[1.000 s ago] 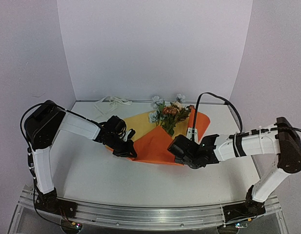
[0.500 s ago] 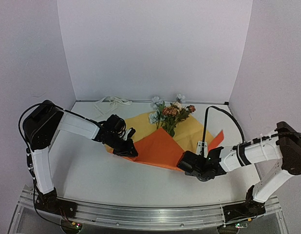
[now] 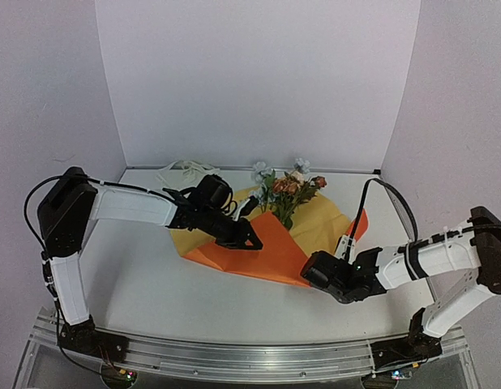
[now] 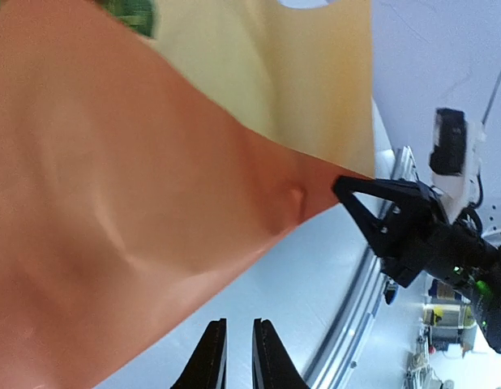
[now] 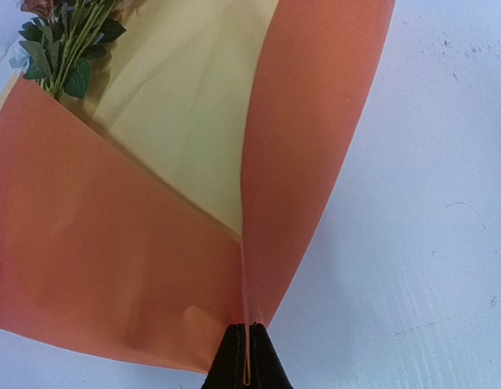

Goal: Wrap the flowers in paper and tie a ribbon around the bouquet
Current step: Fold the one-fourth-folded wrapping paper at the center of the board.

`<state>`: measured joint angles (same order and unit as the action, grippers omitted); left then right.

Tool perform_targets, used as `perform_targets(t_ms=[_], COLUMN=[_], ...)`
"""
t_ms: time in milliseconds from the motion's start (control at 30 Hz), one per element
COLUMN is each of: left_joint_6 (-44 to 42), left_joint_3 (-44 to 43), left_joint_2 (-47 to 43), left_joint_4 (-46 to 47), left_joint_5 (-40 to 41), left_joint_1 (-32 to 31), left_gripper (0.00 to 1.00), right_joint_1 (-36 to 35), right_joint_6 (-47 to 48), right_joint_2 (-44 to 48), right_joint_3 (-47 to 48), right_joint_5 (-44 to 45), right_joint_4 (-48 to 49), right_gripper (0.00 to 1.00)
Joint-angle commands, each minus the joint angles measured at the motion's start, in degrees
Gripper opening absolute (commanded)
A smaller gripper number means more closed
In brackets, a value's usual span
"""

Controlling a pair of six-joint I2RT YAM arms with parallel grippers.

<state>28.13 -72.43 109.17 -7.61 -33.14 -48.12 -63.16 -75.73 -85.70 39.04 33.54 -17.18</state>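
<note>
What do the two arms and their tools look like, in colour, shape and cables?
Both the left arm and the right arm have white links with black joints and bases. A thin black cable loops along each. The left tool and the right tool are black, with two narrow flat fingers. No markings are readable.

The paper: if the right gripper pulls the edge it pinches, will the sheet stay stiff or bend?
Probably floppy: the paper curves in soft folds where the right gripper pinches its edge. Likely light, since that one pinch lifts a whole flap. It may slide easily on the smooth table.
</note>
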Motion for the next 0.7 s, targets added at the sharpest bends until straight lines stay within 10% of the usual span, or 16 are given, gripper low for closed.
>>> perform_targets(t_ms=[0,667], left_joint_6=[-1.19,0.03], left_joint_3=[-6.4,-19.93], left_joint_2=[6.2,21.86], left_joint_4=[3.26,3.43], left_joint_5=[-5.1,-5.72], left_joint_1=[-5.03,-9.01], left_gripper=[0.13,0.13], right_joint_1=[-0.22,-0.74], right_joint_6=[-2.15,3.21], right_joint_2=[3.23,6.12], right_joint_3=[-1.45,-3.67], right_joint_5=[2.35,1.9], right_joint_4=[1.41,5.78], right_gripper=[0.0,0.0])
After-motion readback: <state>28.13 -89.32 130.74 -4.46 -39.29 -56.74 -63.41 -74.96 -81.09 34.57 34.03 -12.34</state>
